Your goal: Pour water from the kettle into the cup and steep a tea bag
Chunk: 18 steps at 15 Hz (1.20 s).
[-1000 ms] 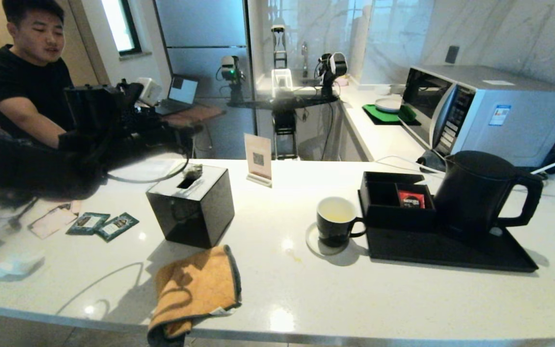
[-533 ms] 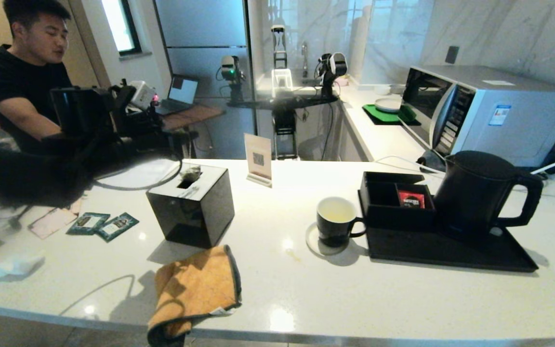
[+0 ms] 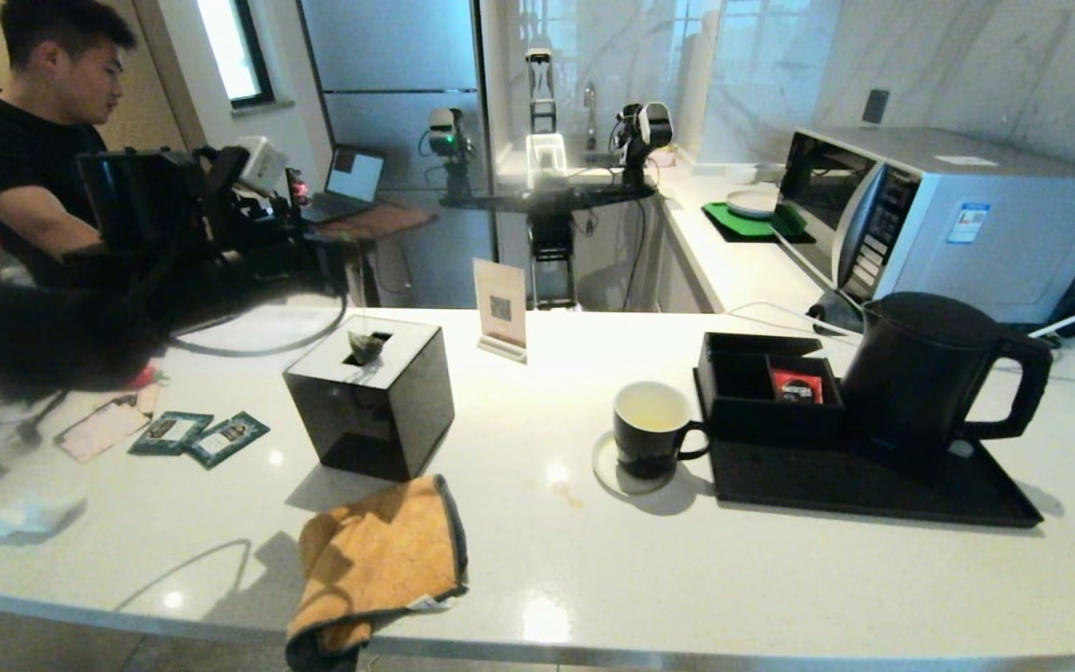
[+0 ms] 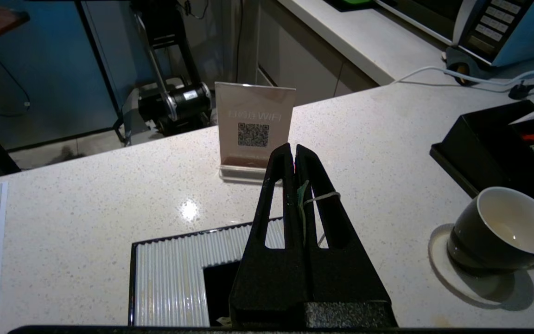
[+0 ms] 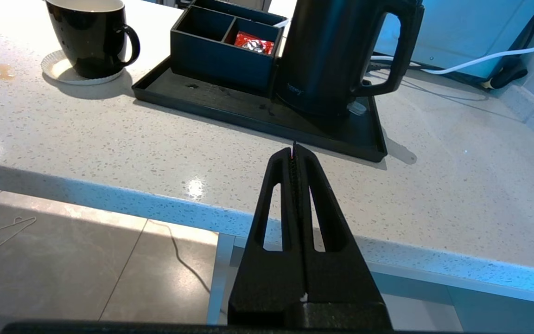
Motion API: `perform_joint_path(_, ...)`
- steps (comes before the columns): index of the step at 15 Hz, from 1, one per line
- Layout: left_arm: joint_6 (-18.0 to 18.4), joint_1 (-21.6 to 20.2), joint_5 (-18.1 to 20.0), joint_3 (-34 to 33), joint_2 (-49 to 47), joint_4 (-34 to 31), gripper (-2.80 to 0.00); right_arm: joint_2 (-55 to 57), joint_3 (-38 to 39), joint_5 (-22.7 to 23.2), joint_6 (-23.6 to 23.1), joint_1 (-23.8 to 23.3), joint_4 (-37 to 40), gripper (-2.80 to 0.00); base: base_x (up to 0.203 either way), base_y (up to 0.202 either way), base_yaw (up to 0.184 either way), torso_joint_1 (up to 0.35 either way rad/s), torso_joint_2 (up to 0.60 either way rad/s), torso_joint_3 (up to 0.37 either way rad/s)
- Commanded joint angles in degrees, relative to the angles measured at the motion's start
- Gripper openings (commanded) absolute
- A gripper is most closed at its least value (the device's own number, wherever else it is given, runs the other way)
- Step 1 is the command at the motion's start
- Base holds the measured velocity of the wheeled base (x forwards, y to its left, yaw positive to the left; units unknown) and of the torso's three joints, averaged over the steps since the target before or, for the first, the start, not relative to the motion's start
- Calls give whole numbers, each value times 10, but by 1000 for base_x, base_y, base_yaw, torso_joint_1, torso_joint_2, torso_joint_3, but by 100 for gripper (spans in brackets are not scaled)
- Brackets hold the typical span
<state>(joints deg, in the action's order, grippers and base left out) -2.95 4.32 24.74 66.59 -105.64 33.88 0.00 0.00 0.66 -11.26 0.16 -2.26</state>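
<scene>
The black kettle (image 3: pixel 920 373) (image 5: pixel 327 55) stands on a black tray (image 3: pixel 873 490) at the right. Left of the tray, the black cup (image 3: pixel 651 429) (image 4: pixel 503 232) (image 5: pixel 86 37), white inside, sits on a small white coaster. The grey-green tea bag (image 3: pixel 366 347) hangs at the opening in the top of a black box (image 3: pixel 369 411). My left gripper (image 4: pixel 293 150) is above that box, shut on the bag's green tag and white string (image 4: pixel 301 197); the bag itself is hidden under the fingers there. My right gripper (image 5: pixel 294 153) is shut on nothing, low before the counter's front edge.
A red sachet (image 3: pixel 796 385) lies in the black compartment box on the tray. A QR sign (image 3: pixel 500 308) stands behind the black box, an orange cloth (image 3: pixel 379 560) lies at the front edge, two green packets (image 3: pixel 197 436) at the left. A microwave (image 3: pixel 948 215) is behind the kettle; a man sits far left.
My left arm has moved slightly to the left. The tea bag has shifted from the far rim of the box's top to over its opening. The right arm has not moved.
</scene>
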Motion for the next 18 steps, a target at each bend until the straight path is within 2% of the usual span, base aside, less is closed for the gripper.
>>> perform_joint_path(1, 0, 0, -8, 11, -13, 7, -280, 1, 0, 0, -1, 0, 0, -280, 0, 0, 0, 0, 0, 0)
perform_joint_path(3, 0, -1, -23, 27, -27, 9, -280, 0, 0, 0, -1, 0, 0, -280, 0, 0, 0, 0, 0, 0)
perform_joint_path(10, 0, -10, -37, 85, -81, 34, -280, 0, 0, 0, -1, 0, 0, -280, 0, 0, 0, 0, 0, 0)
perform_joint_path(18, 3, -10, -40, 72, -95, 35, -280, 0, 0, 0, -1, 0, 0, -280, 0, 0, 0, 0, 0, 0)
